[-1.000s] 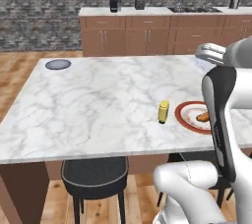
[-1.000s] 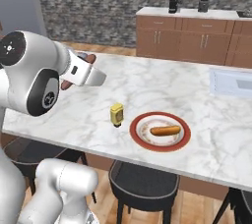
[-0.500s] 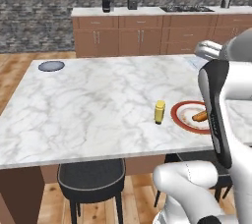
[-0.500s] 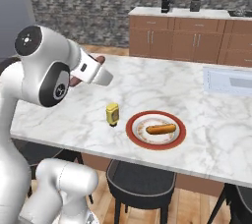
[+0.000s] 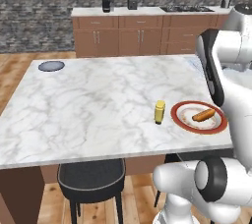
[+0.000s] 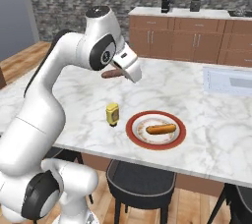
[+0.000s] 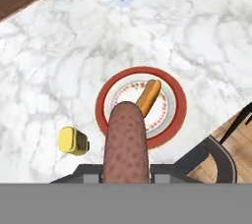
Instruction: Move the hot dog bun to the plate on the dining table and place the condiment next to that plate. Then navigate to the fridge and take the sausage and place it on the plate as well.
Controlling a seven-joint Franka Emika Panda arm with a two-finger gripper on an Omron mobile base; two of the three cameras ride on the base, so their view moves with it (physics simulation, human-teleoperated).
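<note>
From the left base view, the arm, which a second ago stood across the plate [image 5: 199,117], now rises at the right edge of the frame. The plate lies at centre right with the hot dog bun [image 5: 204,115] on it and the condiment [image 5: 159,112] upright just beside its left rim. Two steps look finished; the fingers themselves are out of frame here. A small grey-blue dish [image 5: 51,66] sits at the counter's far left corner.

In the right base view the plate lies toward lower centre. The arm arches over the counter from the left, and the sausage [image 6: 112,74] juts left from the wrist at upper centre, held well above the marble and to the upper left of the plate. The fingers are lost behind the white hand housing.

In the hand view the fingers [image 7: 125,170] are closed on the sausage, which rises from the bottom centre and covers the plate's near rim. The bun lies slanted on the plate beyond it, the condiment at lower left. Only the delivery seems to remain. The fingertips show on either side of the sausage.
</note>
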